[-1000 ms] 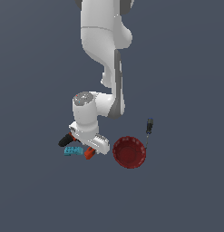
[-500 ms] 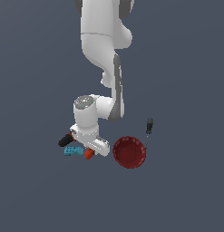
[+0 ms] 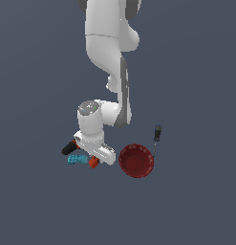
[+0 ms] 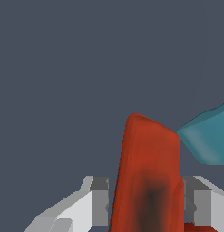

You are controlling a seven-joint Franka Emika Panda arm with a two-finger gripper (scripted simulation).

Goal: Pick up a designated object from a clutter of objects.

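Observation:
The orange-red drill (image 4: 148, 172) stands between my gripper's (image 4: 147, 205) two grey fingers (image 4: 99, 201), which sit tight against its sides. In the exterior view the white hand (image 3: 94, 149) covers most of the drill (image 3: 93, 162). Only the drill's black end, toward the exterior view's left, and a small orange piece show. The teal brick (image 3: 77, 159) lies right against the drill, and appears close by in the wrist view (image 4: 208, 136). The gripper is low over the clutter.
A dark-red bowl (image 3: 136, 161) sits to the exterior view's right of the hand. A thin black-handled screwdriver (image 3: 157, 134) lies just beyond the bowl. The robot's white arm (image 3: 114, 67) rises behind the hand. The floor is plain grey.
The hand sank a little onto the drill between one second and half a second ago. Since then it has stayed put, and none of the objects has shifted.

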